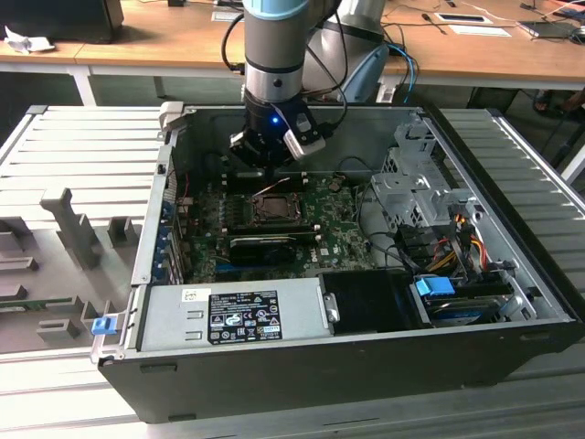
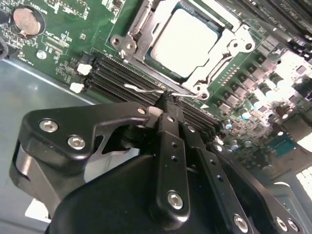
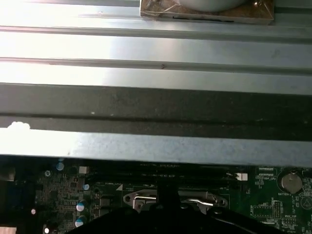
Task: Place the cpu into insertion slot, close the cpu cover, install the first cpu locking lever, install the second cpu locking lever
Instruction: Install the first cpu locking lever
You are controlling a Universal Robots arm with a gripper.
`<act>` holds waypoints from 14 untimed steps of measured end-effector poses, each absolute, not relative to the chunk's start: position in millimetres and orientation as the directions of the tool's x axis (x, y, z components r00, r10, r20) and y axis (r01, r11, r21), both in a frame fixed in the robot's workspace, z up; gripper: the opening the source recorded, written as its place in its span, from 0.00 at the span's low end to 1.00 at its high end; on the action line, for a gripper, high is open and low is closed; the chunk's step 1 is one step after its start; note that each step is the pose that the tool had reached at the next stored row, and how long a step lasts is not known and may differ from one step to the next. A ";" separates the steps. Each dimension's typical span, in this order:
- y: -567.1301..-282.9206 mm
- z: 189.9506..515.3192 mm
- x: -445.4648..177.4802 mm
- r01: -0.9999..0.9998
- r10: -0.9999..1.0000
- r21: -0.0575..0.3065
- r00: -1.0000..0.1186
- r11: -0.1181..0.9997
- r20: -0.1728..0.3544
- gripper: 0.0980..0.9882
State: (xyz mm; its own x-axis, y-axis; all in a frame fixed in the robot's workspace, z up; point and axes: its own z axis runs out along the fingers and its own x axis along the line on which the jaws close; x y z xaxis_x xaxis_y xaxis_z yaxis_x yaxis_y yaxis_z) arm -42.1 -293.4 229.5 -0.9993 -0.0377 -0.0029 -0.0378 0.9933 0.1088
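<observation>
The silver-grey cpu [image 2: 187,41] lies flat inside the insertion slot [image 2: 146,29], with the cpu cover [image 2: 214,68] closed around it.

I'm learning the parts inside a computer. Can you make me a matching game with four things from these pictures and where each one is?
Things:
1. cpu
2. coin battery
3. power supply box
4. blue clip

Places:
A. round and shiny, on the green board near its edge
B. outside the case, by its corner at the exterior view's left
C. lying flat inside the cpu cover, a square silver frame
D. grey, with a label, along the case's near wall in the exterior view

Pairs: 1-C, 2-A, 3-D, 4-B
</observation>
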 end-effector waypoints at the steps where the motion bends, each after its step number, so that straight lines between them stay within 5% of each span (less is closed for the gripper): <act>1: -292.8 229.2 -40.7 -0.038 -0.038 0.109 -0.999 0.993 -0.003 0.01; 14: -289.9 225.0 -29.8 -0.067 -0.067 0.109 -0.998 0.992 -0.003 0.01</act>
State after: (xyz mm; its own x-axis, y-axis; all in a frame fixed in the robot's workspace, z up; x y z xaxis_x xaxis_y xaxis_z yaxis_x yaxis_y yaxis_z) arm -29.8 -289.9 225.0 -0.9978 -0.0668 -0.0030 -0.0667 0.9918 0.1089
